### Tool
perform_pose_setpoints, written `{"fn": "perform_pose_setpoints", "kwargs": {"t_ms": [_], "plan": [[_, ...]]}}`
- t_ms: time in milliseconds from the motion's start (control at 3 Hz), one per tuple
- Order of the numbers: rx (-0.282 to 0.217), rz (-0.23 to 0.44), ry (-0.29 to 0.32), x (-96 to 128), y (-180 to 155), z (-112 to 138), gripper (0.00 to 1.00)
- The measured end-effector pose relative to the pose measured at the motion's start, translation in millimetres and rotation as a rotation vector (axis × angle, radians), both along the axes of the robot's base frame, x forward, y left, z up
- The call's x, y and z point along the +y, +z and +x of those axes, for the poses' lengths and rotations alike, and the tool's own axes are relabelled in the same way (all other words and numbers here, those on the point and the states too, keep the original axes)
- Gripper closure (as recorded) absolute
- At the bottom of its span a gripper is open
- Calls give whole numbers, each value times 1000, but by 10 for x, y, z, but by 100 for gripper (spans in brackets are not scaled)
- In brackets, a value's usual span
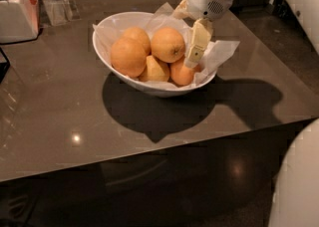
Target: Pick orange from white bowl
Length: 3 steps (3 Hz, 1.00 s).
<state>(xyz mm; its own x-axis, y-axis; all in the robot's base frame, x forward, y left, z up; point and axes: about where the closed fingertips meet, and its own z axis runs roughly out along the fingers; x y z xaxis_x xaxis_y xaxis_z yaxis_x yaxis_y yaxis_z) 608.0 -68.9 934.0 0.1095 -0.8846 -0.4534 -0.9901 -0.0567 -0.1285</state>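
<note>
Oranges fill the white bowl (117, 22) on the brown table (50, 114); the orange (168, 43) with the stem dimple lies on top, right of centre. The gripper (186, 38) hangs at its right side, jaws apart, holding nothing.

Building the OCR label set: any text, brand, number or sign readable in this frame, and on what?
No readable text anywhere in this view.
White box at the table's back left corner: reddish patch on its side, too blurred to read.
Gripper, down in the white bowl right beside the orange: a small dark mark on it, no legible characters.
</note>
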Motion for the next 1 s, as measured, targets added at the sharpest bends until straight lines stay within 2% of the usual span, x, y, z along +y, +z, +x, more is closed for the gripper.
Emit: {"fn": "perform_pose_setpoints", "kwargs": {"t_ms": [1000], "plan": [[78, 76, 4, 295, -183, 209, 0]]}}
